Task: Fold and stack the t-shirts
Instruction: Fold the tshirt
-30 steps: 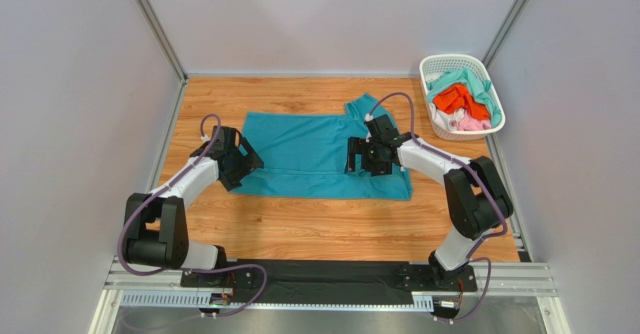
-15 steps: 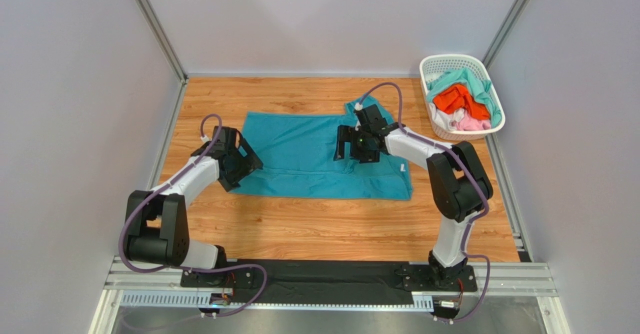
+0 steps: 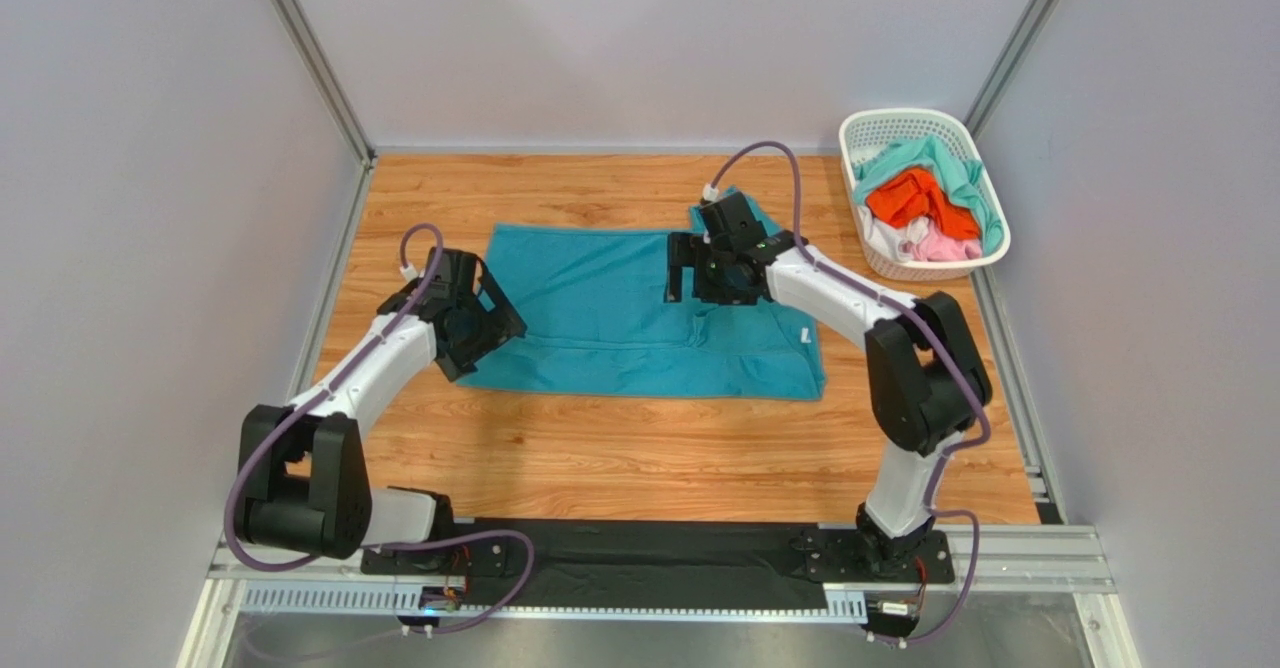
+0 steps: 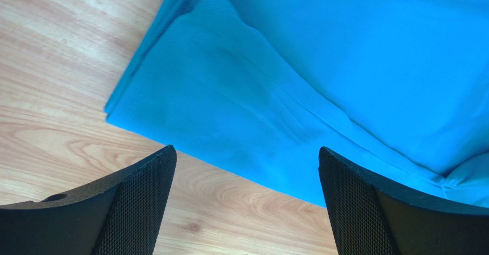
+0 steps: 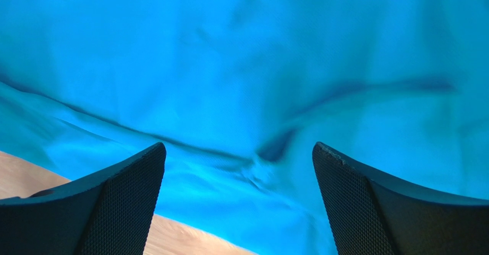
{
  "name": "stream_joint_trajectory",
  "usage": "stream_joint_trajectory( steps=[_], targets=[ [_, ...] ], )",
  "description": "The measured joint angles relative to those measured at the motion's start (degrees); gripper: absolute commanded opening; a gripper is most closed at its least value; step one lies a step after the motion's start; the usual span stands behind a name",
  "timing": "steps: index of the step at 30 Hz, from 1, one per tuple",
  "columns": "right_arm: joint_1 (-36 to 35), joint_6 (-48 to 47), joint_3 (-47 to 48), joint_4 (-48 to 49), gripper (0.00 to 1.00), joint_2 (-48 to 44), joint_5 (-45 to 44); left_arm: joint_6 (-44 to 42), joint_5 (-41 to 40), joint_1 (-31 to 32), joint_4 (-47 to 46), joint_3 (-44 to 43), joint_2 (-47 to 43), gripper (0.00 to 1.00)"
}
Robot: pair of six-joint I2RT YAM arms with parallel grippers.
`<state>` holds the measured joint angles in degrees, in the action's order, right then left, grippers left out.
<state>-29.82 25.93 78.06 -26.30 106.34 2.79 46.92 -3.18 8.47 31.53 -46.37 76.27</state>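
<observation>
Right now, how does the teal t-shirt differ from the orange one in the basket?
The teal t-shirt lies spread flat on the table; the orange t-shirt sits crumpled in the white basket. The teal t-shirt has the open left gripper and right gripper above it; the orange t-shirt has none near, only mint-green fabric and pink fabric around it. Both are plain and unheld.

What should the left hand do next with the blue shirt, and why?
Probably lower and pinch the left edge of the teal t-shirt. The left hand hangs open just above that edge, holding nothing, and the shirt lies only partly folded.
</observation>
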Motion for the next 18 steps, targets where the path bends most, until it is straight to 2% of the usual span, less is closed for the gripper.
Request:
stream_joint_trajectory(
  steps=[7, 9, 18],
  targets=[
    [0.0, 0.0, -12.8, -5.7, 1.0, -16.7, -9.1, -0.7, -0.8, 3.5, 0.9, -4.7, 1.1, 1.0],
    [0.0, 0.0, -15.0, -7.2, 1.0, -18.6, -11.5, -1.2, -0.8, 3.5, 0.6, -5.9, 3.2, 1.0],
    [0.1, -0.2, -17.2, -9.6, 1.0, -9.9, -16.7, -2.8, -0.8, 3.5, 0.4, -8.6, 16.2, 1.0]
  ],
)
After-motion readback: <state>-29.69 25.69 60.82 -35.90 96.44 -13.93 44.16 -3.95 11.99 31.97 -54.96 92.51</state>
